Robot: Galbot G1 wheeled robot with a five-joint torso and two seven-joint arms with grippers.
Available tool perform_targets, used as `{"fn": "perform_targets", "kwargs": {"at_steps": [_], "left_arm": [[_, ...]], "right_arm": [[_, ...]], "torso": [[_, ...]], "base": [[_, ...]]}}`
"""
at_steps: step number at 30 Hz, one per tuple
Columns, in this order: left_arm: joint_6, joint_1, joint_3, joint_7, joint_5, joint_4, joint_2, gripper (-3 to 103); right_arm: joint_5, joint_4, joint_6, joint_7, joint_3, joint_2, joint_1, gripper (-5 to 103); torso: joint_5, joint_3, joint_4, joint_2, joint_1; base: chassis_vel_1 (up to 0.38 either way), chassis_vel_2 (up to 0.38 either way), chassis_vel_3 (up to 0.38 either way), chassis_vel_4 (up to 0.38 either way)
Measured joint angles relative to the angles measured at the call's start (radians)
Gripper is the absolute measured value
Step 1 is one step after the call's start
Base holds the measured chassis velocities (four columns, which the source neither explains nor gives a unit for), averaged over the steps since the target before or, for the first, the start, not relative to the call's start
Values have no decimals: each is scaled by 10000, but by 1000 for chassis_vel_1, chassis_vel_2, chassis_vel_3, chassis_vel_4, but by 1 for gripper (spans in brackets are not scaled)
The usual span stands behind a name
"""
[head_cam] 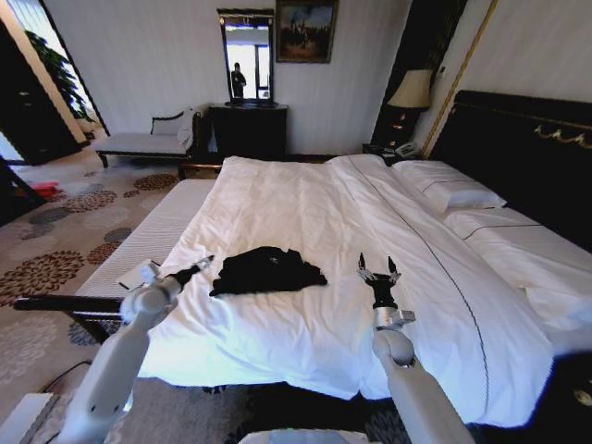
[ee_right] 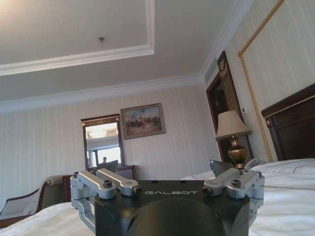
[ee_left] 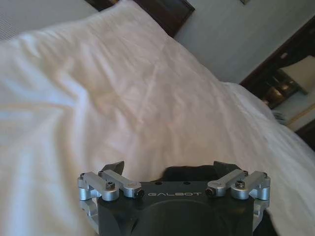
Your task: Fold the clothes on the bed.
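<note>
Black T-shirt bunched in a low heap on the white duvet, near the foot edge of the bed, well short of the pillows. Long axis running across the bed, side to side. Left tool just beside the heap's left end, jaws spread, gripping nothing; dark cloth peeking between its fingers in the left wrist view. Right tool roughly level off the heap's right end, jaws apart, also empty, clearly farther away. Left arm the nearer of the 2, shirt lying between both.
</note>
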Motion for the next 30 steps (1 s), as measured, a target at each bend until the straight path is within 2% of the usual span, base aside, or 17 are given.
{"fn": "perform_targets", "kwargs": {"at_steps": [6, 11, 17, 23, 25, 28, 30], "left_arm": [[215, -1094, 715, -224, -458, 898, -237, 100], [475, -1356, 1080, -222, -489, 1339, -427, 100], [619, -1397, 1121, -189, -499, 1640, -633, 100], [520, -1475, 939, -34, -383, 2062, -979, 100], [459, -1474, 907, 38, -301, 2130, -1052, 103], [322, -1473, 870, 149, -161, 2238, -1167, 97], [232, -1473, 837, 285, -82, 2301, -1250, 89]], "right_arm": [[-92, 100, 8, 3, 206, 12, -271, 100], [-103, 229, 26, 3, 286, 24, -425, 100], [-105, 332, 27, 27, 321, 4, -441, 100], [-209, 314, 27, 53, 303, 53, -468, 100], [-231, 297, 27, 57, 286, 66, -468, 100], [-267, 288, 24, 63, 263, 73, -469, 100], [-292, 263, 21, 70, 256, 87, -462, 100]], "torso": [[0, 0, 0, 0, -1], [-1, 0, -1, 0, -2], [-2, -1, 2, 0, -2], [-2, -1, 0, 1, -1], [-1, -2, 1, 1, -1], [-2, -1, 1, 1, -2], [-1, -1, 0, 1, -2]], "base": [[0, 0, 0, 0], [0, 0, 0, 0], [0, 0, 0, 0], [0, 0, 0, 0], [0, 0, 0, 0], [0, 0, 0, 0], [0, 0, 0, 0]]}}
